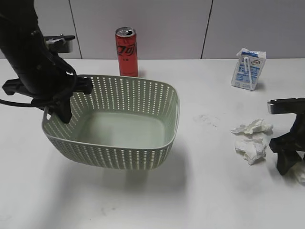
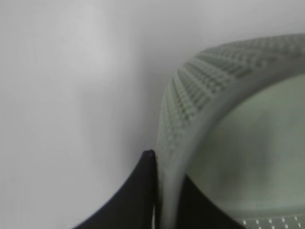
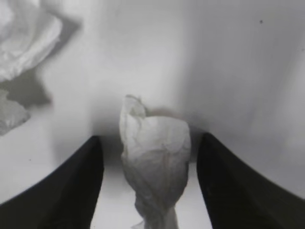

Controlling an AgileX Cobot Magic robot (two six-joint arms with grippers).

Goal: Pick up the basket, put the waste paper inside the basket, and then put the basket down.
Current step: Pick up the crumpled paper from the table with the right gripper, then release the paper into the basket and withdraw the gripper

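The pale green basket [image 1: 114, 155] hangs tilted above the table, with its shadow beneath it, and holds nothing. My left gripper [image 1: 59, 112] is shut on its left rim; in the left wrist view the jaws [image 2: 167, 167] pinch the basket wall [image 2: 190, 105]. Two waste paper wads [image 1: 252, 127] [image 1: 250, 149] lie on the table at the right. My right gripper [image 1: 288, 164] is down at the table beside them. In the right wrist view its open jaws [image 3: 150, 137] straddle a third wad [image 3: 155, 162] without touching it. That wad barely shows at the exterior view's right edge [image 1: 300, 174].
A red drink can [image 1: 127, 51] stands behind the basket. A blue-and-white milk carton [image 1: 249, 69] stands at the back right. The other two wads show at the left of the right wrist view [image 3: 24, 38] [image 3: 9, 114]. The table is white.
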